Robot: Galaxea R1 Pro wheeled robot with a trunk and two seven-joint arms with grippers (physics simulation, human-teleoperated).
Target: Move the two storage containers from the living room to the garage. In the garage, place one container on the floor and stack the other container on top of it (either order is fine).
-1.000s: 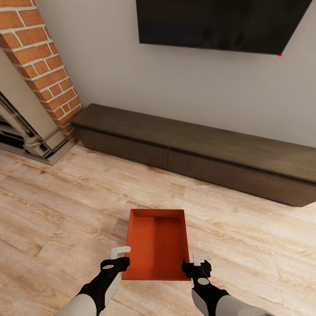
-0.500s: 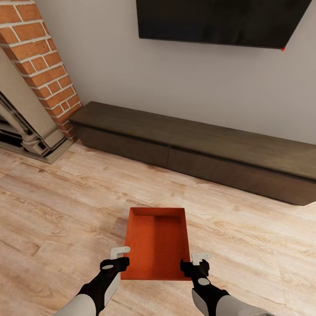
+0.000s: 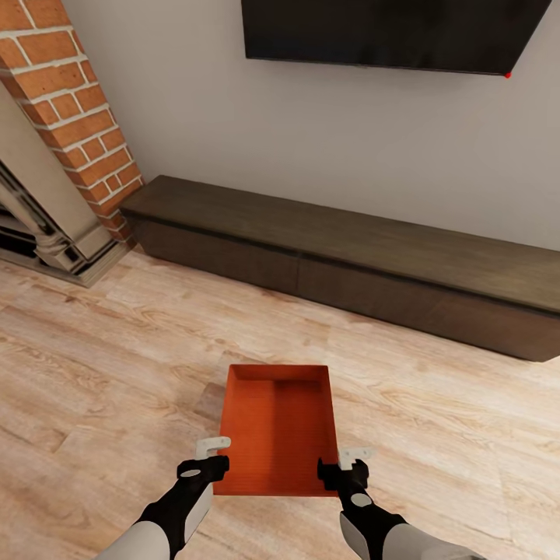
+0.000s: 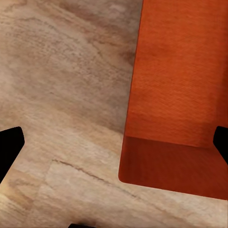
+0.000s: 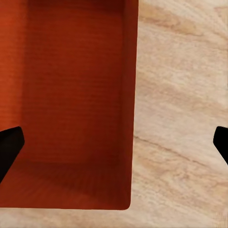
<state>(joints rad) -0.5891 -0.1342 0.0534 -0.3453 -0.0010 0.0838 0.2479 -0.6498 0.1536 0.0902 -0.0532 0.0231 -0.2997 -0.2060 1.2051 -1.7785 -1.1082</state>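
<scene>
Storage container (image 3: 276, 428) sits between left pincer (image 3: 211, 456) and right pincer (image 3: 348, 463) (both spread apart).

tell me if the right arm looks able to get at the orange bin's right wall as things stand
Probably yes. The right gripper hangs open at the near right corner of the storage container, its fingers straddling the right wall with only bare wood floor beside it, nothing blocking.

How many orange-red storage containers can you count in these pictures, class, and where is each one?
1. One storage container lies on the wood-plank floor, between the left gripper and right gripper, in front of the long dark cabinet. A second may be out of frame.
</scene>
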